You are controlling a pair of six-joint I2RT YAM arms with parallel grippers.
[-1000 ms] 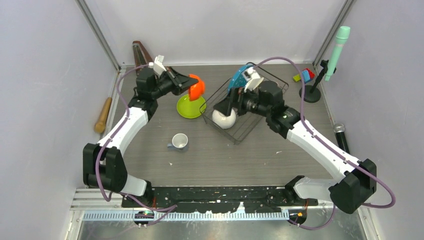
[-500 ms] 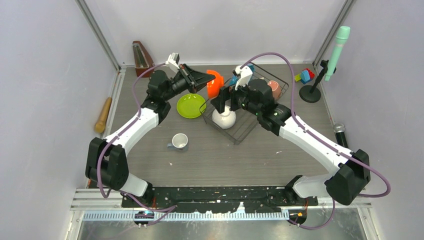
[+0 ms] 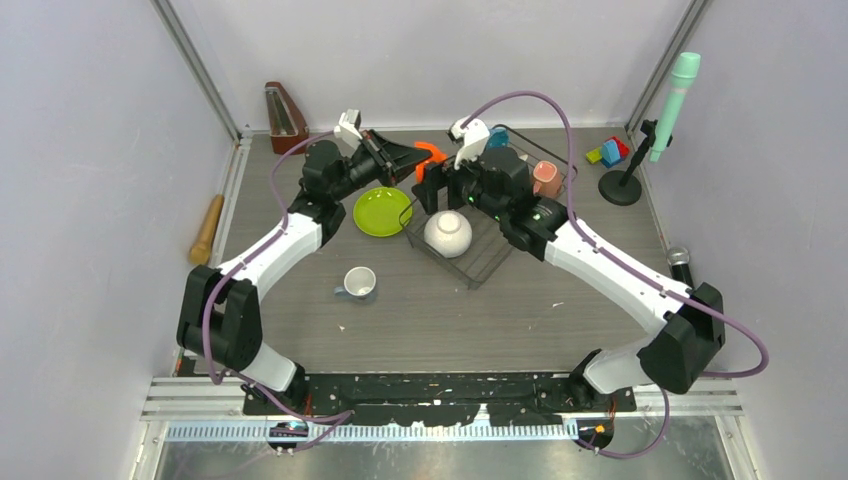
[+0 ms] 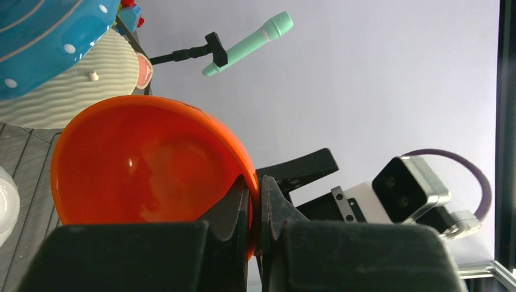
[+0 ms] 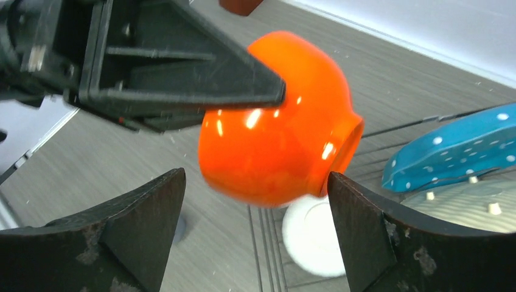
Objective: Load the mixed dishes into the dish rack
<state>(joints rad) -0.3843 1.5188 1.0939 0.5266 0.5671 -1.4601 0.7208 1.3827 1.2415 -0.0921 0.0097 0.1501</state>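
Observation:
My left gripper (image 3: 420,155) is shut on the rim of the small orange bowl (image 3: 430,152) and holds it in the air at the dish rack's (image 3: 478,278) far left corner; the left wrist view shows the pinch (image 4: 255,190) on the bowl (image 4: 146,164). My right gripper (image 3: 432,183) is open with its jaws on either side of the orange bowl (image 5: 277,146), not touching it (image 5: 252,176). The white bowl (image 3: 448,232) lies upside down in the rack. The blue dotted plate (image 3: 497,135) and pink mug (image 3: 546,177) are in the rack too. The lime-green plate (image 3: 380,212) and the pale mug (image 3: 358,284) sit on the table.
A metronome (image 3: 283,110) stands at the back left. A wooden handle (image 3: 207,228) lies along the left wall. A teal microphone on a stand (image 3: 670,95), coloured blocks (image 3: 610,152) and a black microphone (image 3: 682,270) are on the right side.
My left gripper carried the orange bowl right, towards the rack. My right gripper moved towards the back, open, around the orange bowl.

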